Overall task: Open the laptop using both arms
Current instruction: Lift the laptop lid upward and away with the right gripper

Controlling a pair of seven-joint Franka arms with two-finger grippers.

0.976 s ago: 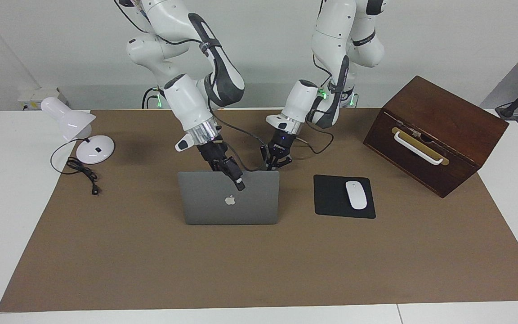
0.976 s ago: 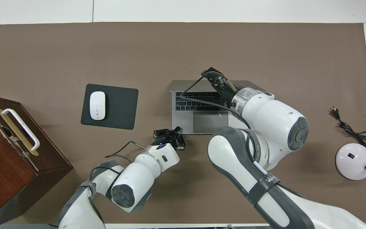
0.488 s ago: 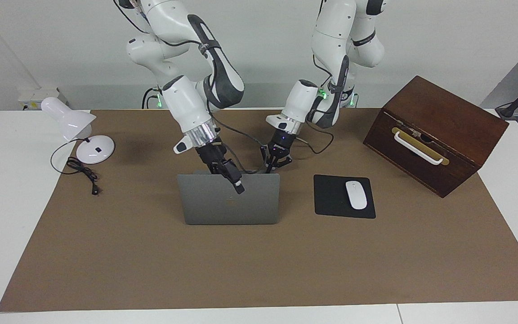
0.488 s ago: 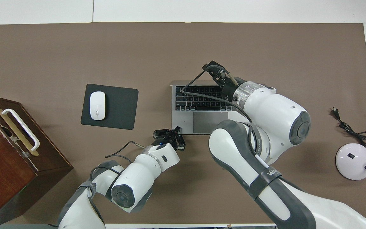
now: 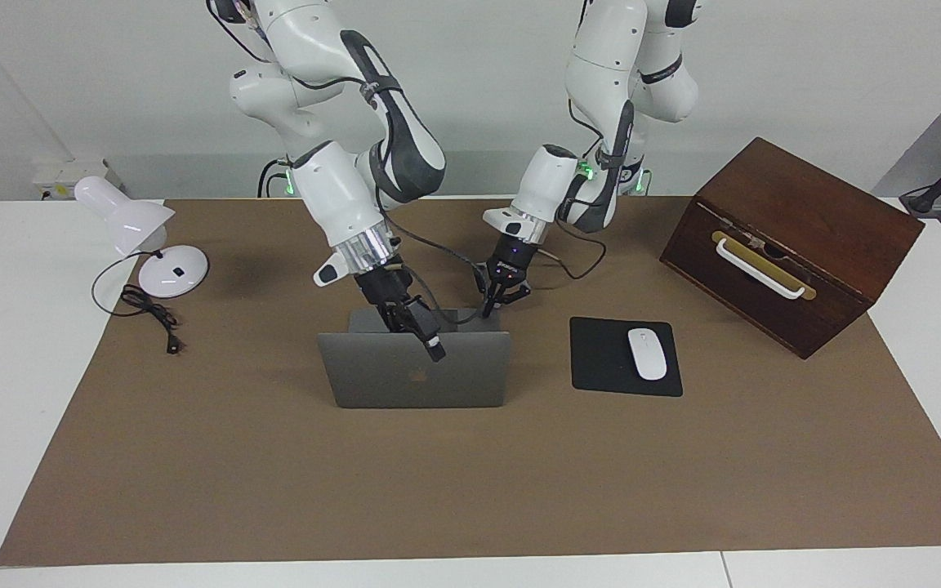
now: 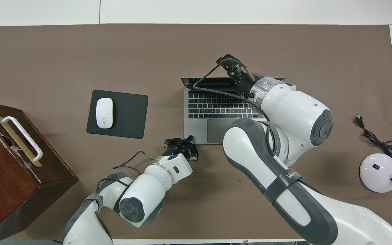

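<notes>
The silver-grey laptop stands open in the middle of the brown mat, with its lid leaning back past upright and its keyboard showing from above. My right gripper is at the middle of the lid's top edge and wide open, one finger lying on the lid's outer face. Down at the corner of the laptop's base nearest the robots, toward the left arm's end, my left gripper is shut, its tips resting there.
A black mouse pad with a white mouse lies beside the laptop toward the left arm's end. A wooden box with a white handle stands past it. A white desk lamp and its cable sit at the right arm's end.
The right gripper has swung the lid a little farther back. The left gripper has stayed at the base's corner.
</notes>
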